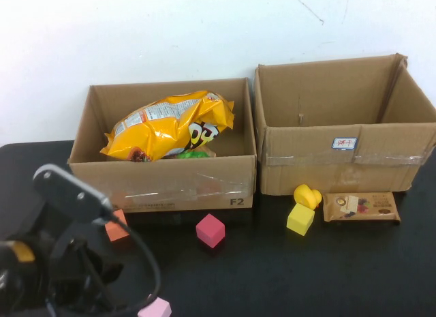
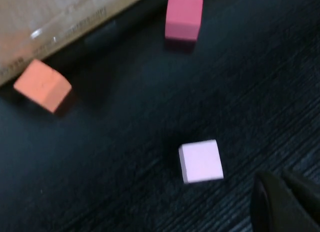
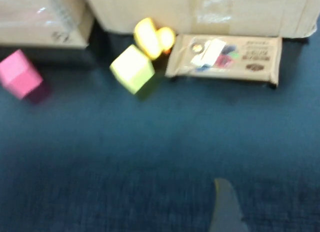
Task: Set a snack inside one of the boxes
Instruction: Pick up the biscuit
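Snack bar (image 1: pixel 360 207), the flat brown packet, lies on the desk against the front wall of the right box (image 1: pixel 347 168), near the desk's right edge, with nothing yet round it. The left gripper (image 2: pixel 287 202) sits shut and empty at the near left corner beside a pale pink block (image 2: pixel 201 161). The right gripper (image 3: pixel 225 207) hovers high near the front edge; I cannot tell how its fingers stand, and the packet is well ahead of them. It should reach forward, straddle the packet's narrow width and clear the yellow block (image 1: pixel 300 219). Farther back, the left box (image 1: pixel 163 184) already holds an orange chip bag (image 1: pixel 170 126).
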`<state>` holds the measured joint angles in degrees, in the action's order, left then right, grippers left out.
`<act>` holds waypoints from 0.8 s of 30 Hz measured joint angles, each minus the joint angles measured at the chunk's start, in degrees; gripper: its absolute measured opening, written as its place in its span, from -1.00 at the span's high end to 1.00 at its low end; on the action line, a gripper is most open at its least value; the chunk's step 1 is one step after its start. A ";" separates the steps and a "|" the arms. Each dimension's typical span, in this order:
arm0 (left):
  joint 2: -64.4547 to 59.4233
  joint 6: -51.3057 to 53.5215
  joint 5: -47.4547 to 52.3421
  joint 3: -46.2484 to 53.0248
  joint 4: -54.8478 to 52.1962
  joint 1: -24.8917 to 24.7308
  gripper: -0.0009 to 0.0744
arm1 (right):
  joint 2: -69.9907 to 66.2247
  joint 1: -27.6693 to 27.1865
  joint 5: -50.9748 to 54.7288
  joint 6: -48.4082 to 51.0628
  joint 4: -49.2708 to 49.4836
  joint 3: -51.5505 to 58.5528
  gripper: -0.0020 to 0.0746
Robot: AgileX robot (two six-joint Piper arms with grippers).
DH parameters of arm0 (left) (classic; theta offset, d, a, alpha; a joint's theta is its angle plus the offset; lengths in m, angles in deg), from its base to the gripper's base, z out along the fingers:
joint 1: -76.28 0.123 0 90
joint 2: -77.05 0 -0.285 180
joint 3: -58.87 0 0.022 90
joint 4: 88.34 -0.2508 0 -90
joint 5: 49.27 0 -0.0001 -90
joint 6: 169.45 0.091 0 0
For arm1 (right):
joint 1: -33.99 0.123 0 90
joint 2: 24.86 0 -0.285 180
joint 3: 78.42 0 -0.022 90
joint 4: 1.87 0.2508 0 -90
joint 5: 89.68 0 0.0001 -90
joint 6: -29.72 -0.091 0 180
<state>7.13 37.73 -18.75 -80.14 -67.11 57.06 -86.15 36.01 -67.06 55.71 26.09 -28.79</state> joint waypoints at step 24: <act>23.60 0.77 -0.50 7.81 -11.02 0.00 0.98 | -55.51 0.00 -18.68 6.94 19.47 -25.61 -0.08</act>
<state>30.72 38.50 -19.25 -72.33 -78.13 57.06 -141.66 36.01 -85.75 62.65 45.56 -54.40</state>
